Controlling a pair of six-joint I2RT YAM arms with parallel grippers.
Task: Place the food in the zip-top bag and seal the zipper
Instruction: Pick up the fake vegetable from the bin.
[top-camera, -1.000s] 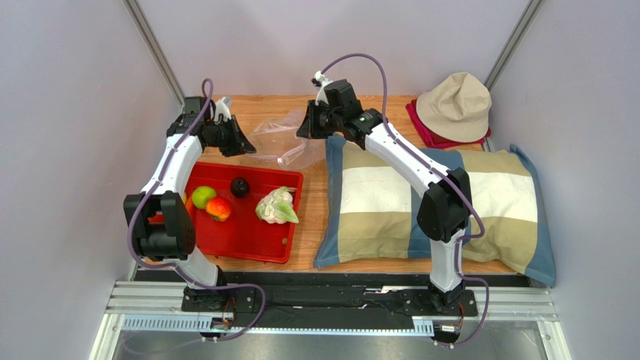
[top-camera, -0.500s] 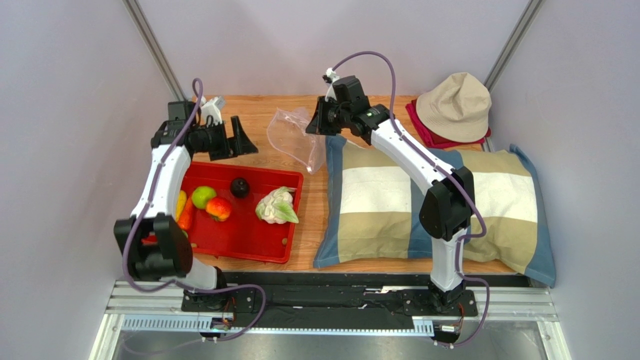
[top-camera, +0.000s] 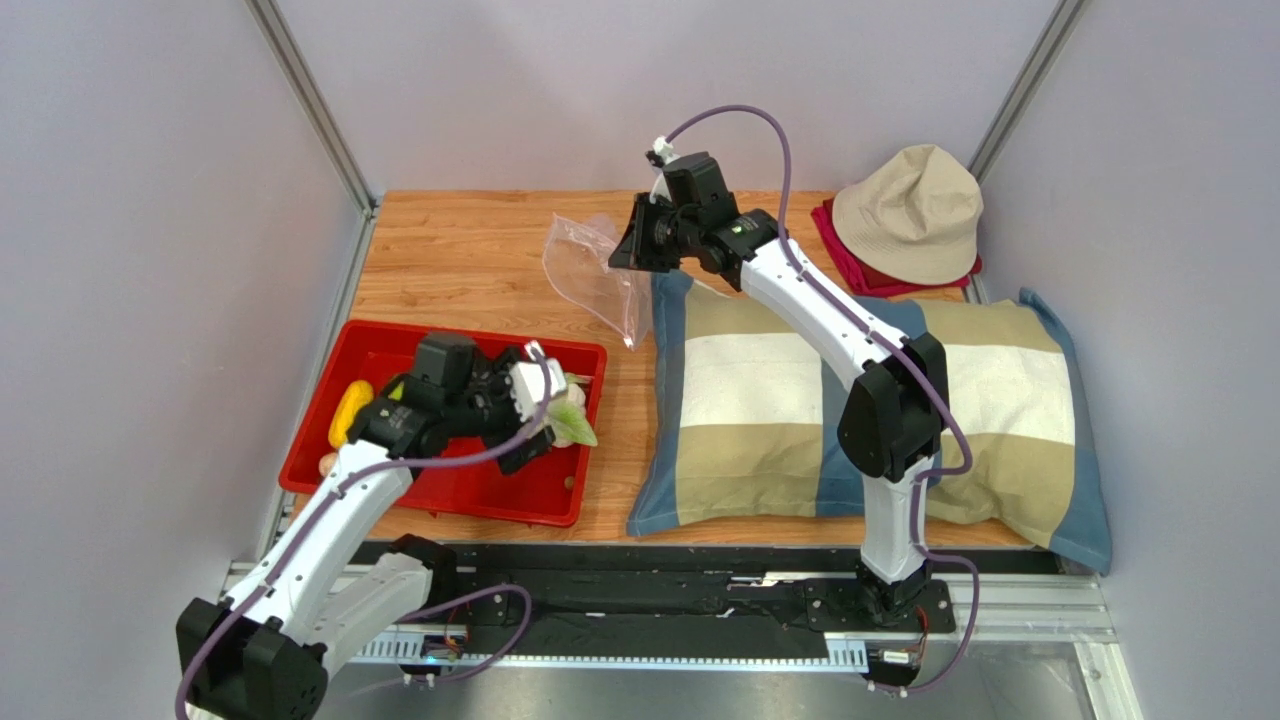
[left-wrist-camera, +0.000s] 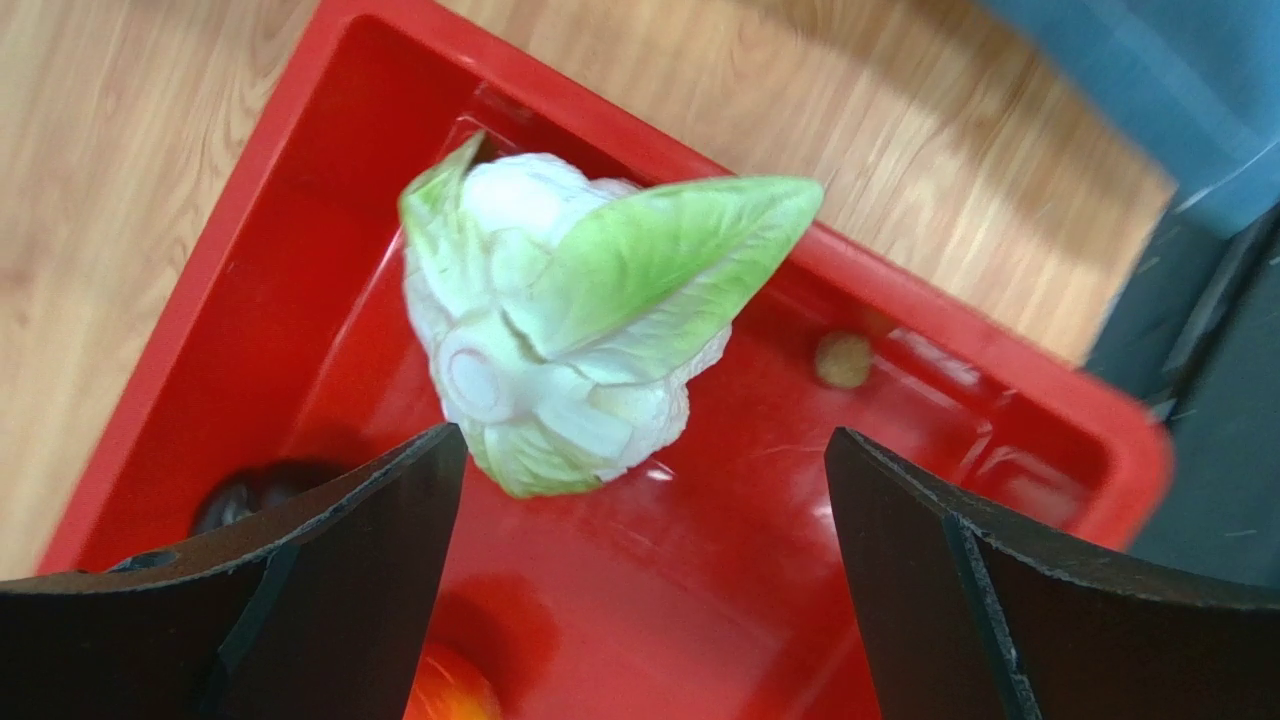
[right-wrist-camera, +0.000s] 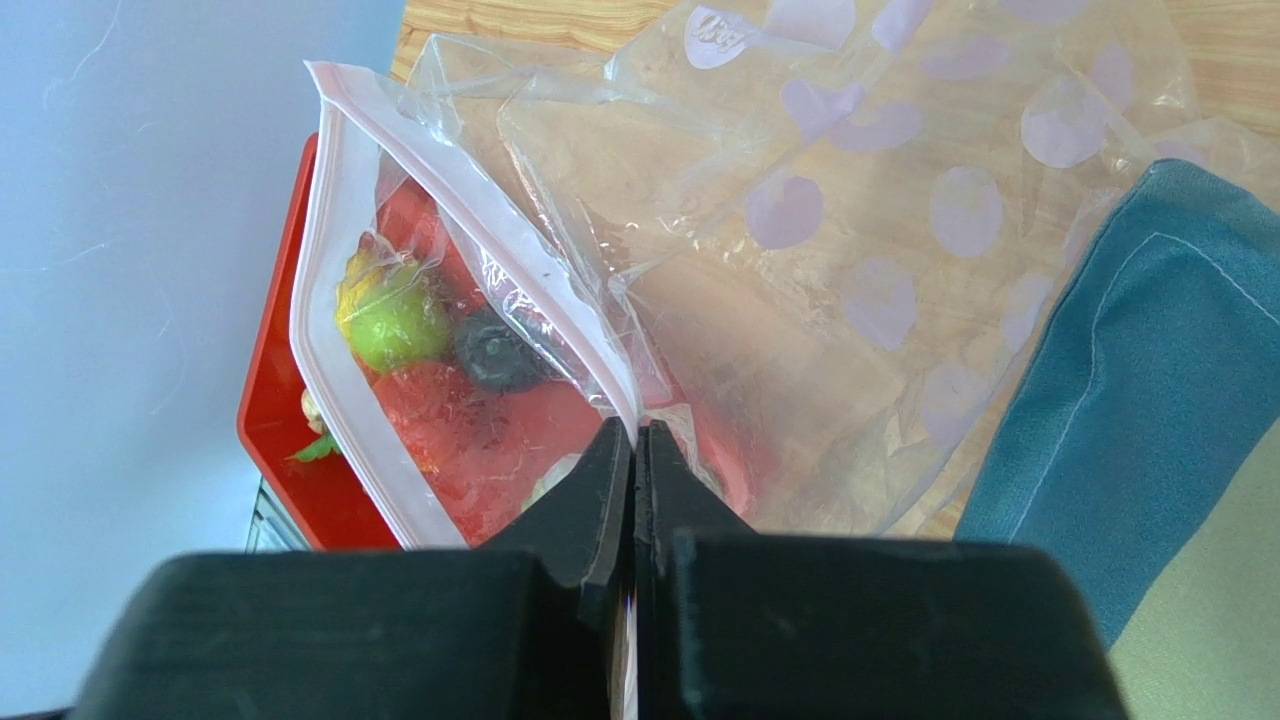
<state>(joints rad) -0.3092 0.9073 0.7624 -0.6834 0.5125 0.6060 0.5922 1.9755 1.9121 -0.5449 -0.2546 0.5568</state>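
Note:
The white-green cauliflower (left-wrist-camera: 571, 345) lies in the red tray (left-wrist-camera: 226, 255), just beyond my left gripper (left-wrist-camera: 639, 450), which stands open above the tray floor with nothing between its fingers. A dark round fruit (left-wrist-camera: 256, 488) and a red-orange fruit (left-wrist-camera: 451, 693) lie beside the left finger. In the top view the left gripper (top-camera: 544, 408) hangs over the cauliflower (top-camera: 571, 428), and a yellow banana-like piece (top-camera: 349, 408) shows at the tray's left. My right gripper (right-wrist-camera: 633, 435) is shut on the zip-top bag (right-wrist-camera: 842, 225) at its zipper (right-wrist-camera: 496, 255), holding the bag (top-camera: 589, 278) up off the table.
A striped pillow (top-camera: 842, 405) fills the right half of the table, under the right arm. A beige hat (top-camera: 909, 210) sits on a red cloth (top-camera: 839, 252) at the back right. A small beige ball (left-wrist-camera: 845, 357) lies in the tray corner.
My left gripper has opened, let go of the bag's edge and swung from the back of the table down over the tray. The right gripper shifted the bag slightly, then stayed put.

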